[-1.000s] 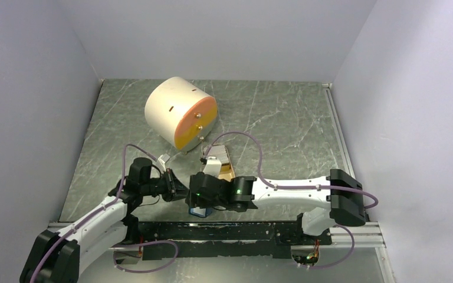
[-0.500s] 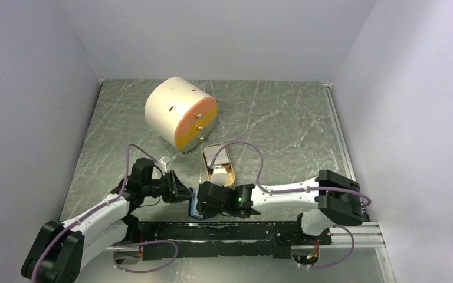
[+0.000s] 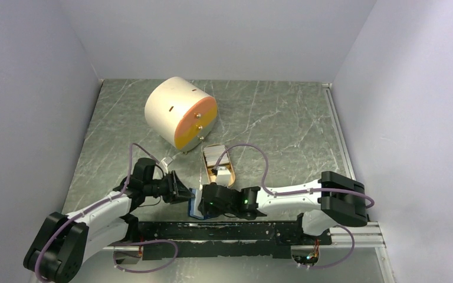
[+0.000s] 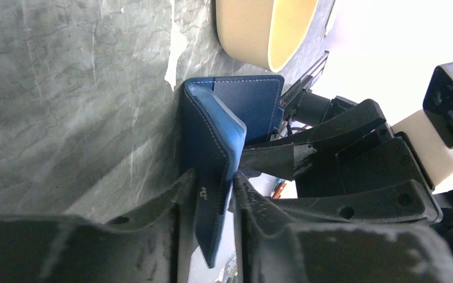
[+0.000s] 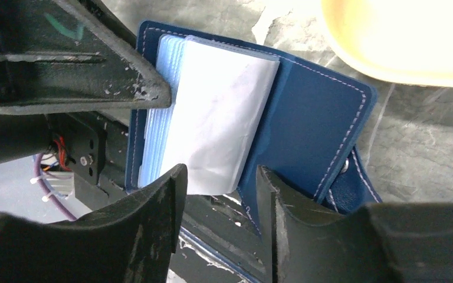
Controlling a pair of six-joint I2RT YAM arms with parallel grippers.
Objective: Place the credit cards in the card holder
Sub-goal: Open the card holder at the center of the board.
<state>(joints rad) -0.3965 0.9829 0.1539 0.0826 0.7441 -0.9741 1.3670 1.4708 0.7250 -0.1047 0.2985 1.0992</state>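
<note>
Nearest you, both arms lie low and reach toward each other over the near edge of the desk [image 3: 283,118], forearms almost level. Your left claw [image 4: 213,177] comes in from the left and straddles the upright outer flap of the card holder [image 4: 212,135]. Its jaws stand narrow with the flap filling the gap, and you cannot tell whether the pads press on it. Your right claw [image 5: 221,171] comes in from the right, its jaws fairly wide. The near end of a white card [image 5: 218,112] sits in the gap, with blue leather showing between the card's edge and one finger, so nothing is pinched.

The card holder stands propped open between the two claws, just beyond the black base rail. It is smooth dark blue leather with pale stitching, pale blue sleeves [image 5: 153,130] inside and a small tab [image 5: 354,188] at one corner. The white card is thin, matte and rectangular, and it lies tucked over those sleeves.

Just beyond is the tan oval dish [image 3: 227,171], glossy and shallow, with the remaining credit cards [image 3: 213,155] pale in its far end. Farther back lies the cream cylinder [image 3: 174,109] on its side, orange face toward you.

A second ago your right claw hung over the card holder, beside the near end of the dish. It has since drawn back and down to the card holder, leaving more of the dish uncovered, and your left claw has barely shifted.
</note>
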